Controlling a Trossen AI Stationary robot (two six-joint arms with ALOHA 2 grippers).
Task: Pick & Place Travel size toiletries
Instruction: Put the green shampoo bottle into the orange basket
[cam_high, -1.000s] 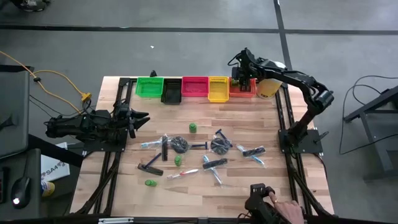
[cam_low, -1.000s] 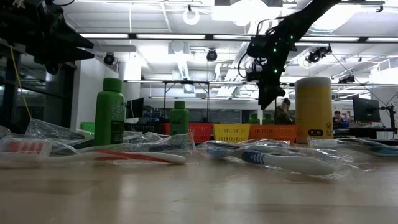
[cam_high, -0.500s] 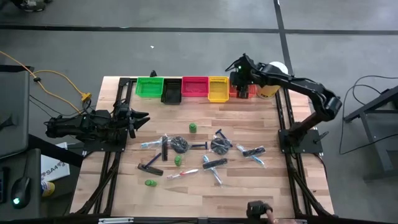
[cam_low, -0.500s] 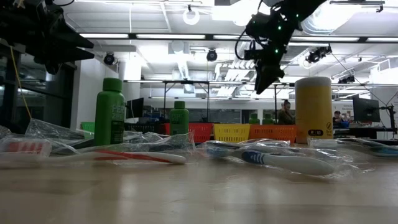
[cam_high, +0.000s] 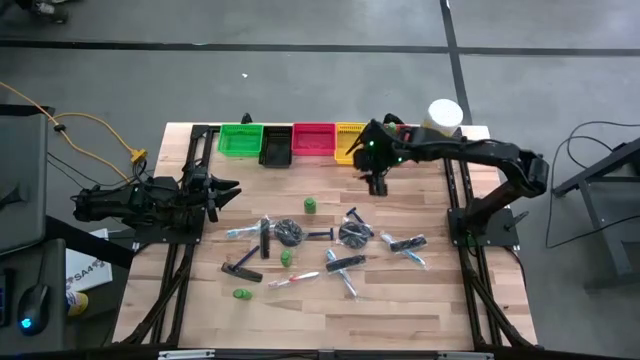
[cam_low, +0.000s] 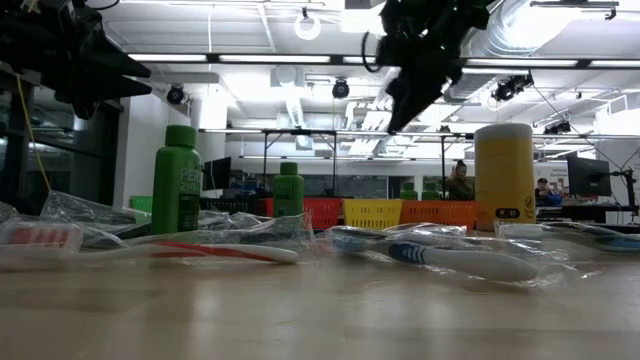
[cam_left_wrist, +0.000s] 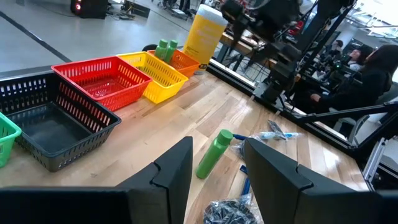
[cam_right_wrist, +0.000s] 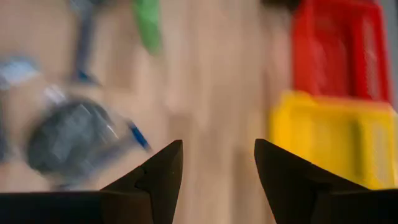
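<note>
1. The right gripper (cam_high: 377, 185) hangs over the table just in front of the yellow bin (cam_high: 350, 143) — fingers parted, holding nothing.
2. The toiletries (cam_high: 352, 234) (bottles, combs, toothbrushes) lie scattered mid-table, near it towards the front.
3. The left gripper (cam_high: 225, 190) waits at the table's left edge, likewise spread and empty.

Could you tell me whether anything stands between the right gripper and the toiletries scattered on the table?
Nothing visible does. The right gripper, open and empty, hangs above bare wood just in front of the yellow bin; the nearest toiletries, a green bottle and a wrapped dark disc, lie in the open.
</note>
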